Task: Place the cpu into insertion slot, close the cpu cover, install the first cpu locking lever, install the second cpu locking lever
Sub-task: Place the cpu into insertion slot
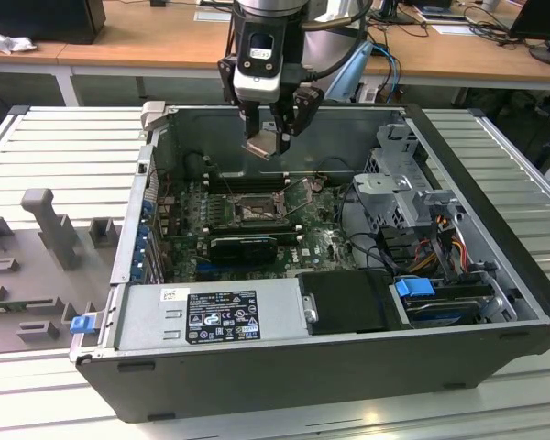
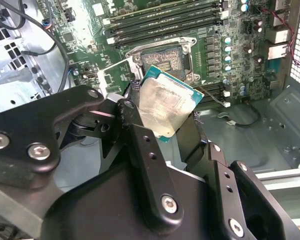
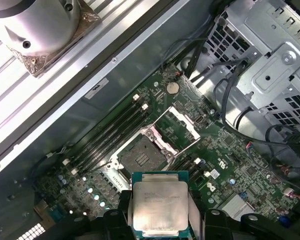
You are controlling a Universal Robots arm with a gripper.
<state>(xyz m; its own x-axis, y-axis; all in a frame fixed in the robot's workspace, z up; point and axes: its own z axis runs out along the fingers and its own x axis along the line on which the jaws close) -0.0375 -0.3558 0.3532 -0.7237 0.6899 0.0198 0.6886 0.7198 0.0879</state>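
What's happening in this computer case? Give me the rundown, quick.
The arm's gripper holds the cpu pinched between its fingers, above the open computer case. On the motherboard inside, the insertion slot sits empty, with the cpu cover swung open beside it. The chip is not yet seated and the cover is not yet closed.

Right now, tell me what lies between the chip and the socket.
Only open air: in the exterior view the claw holds the chip clear above the socket.
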